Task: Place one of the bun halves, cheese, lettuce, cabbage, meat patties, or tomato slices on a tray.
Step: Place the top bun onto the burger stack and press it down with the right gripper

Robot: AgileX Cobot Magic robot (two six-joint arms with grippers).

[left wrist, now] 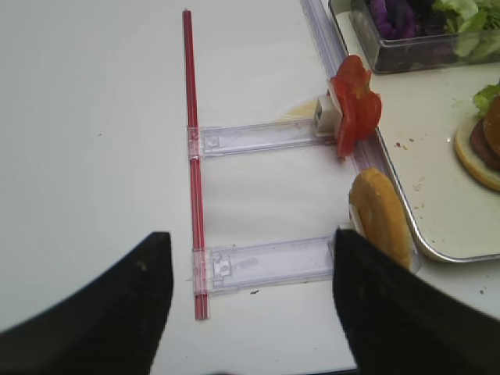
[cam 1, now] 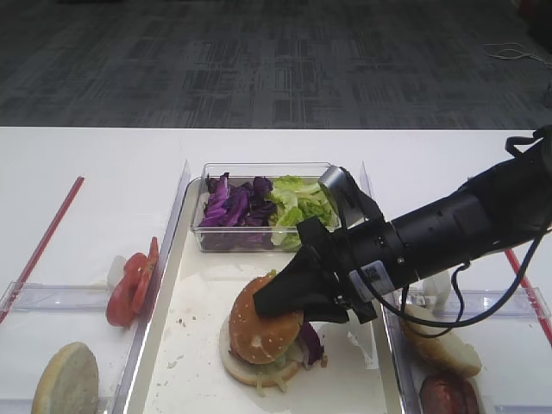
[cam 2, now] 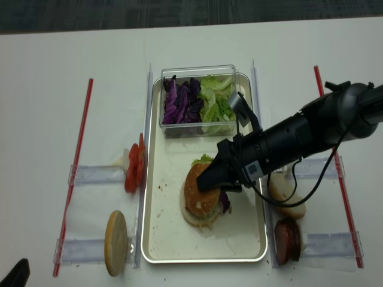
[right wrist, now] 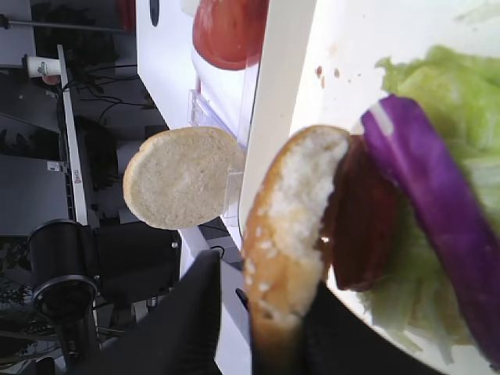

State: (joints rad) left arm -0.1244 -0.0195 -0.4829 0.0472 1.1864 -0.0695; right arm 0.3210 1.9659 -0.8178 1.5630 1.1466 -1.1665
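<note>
A sesame-speckled bun top [cam 1: 259, 323] [cam 2: 196, 190] leans tilted on a stacked burger on the silver tray [cam 1: 172, 354] [cam 2: 157, 239]. My right gripper [cam 1: 280, 302] [right wrist: 262, 312] straddles its edge: one finger touches the bun top [right wrist: 285, 234], the other stands a little clear of it, so the jaws are slightly open. Under the bun top sit a meat patty [right wrist: 359, 226], a cabbage strip [right wrist: 430, 195] and lettuce [right wrist: 453, 101]. My left gripper [left wrist: 250, 273] is open over a clear rack, holding nothing.
A clear box [cam 1: 259, 237] of cabbage [cam 1: 228, 207] and lettuce [cam 1: 297, 203] stands at the tray's far end. Tomato slices [cam 1: 129, 280] and a pale bun half [cam 1: 65, 379] sit in racks on the left. Another bun half [cam 1: 444, 345] and a patty [cam 1: 448, 397] lie on the right.
</note>
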